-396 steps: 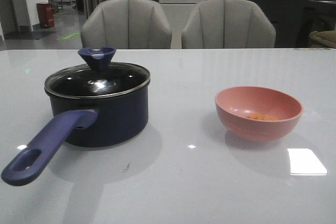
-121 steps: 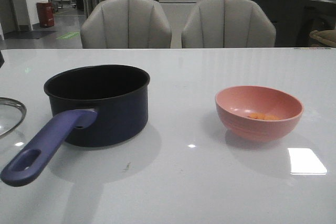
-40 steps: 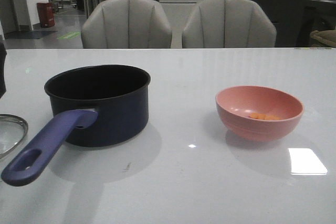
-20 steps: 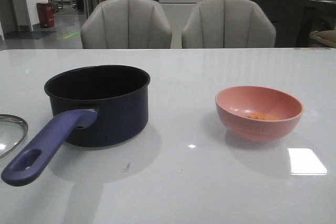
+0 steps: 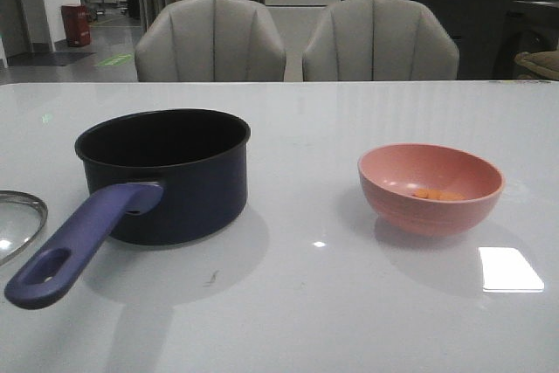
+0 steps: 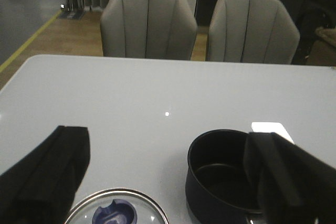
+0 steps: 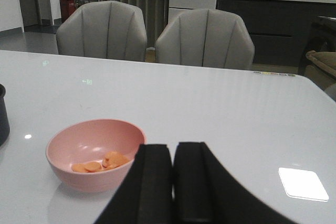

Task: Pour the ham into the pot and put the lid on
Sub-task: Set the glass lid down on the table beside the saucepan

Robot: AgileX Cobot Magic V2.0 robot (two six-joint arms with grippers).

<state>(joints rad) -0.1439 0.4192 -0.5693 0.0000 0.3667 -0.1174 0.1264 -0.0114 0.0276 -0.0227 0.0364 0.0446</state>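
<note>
Front view: the pot (image 5: 166,172) is seen uncovered toward the tabletop (image 5: 297,303) left edge, the lid (image 5: 17,220) lying at that edge; the ham (image 5: 435,194) sits in the pink bowl (image 5: 430,188) toward the right edge.

Left wrist view: the left end effector (image 6: 168,182) is spread wide above the lid and pot, grasping nothing.

Right wrist view: the right end effector (image 7: 173,182) is clenched empty, apart from the ham.

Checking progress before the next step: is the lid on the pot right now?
No. The pot stands open, and the lid lies flat on the table beside it.
</note>
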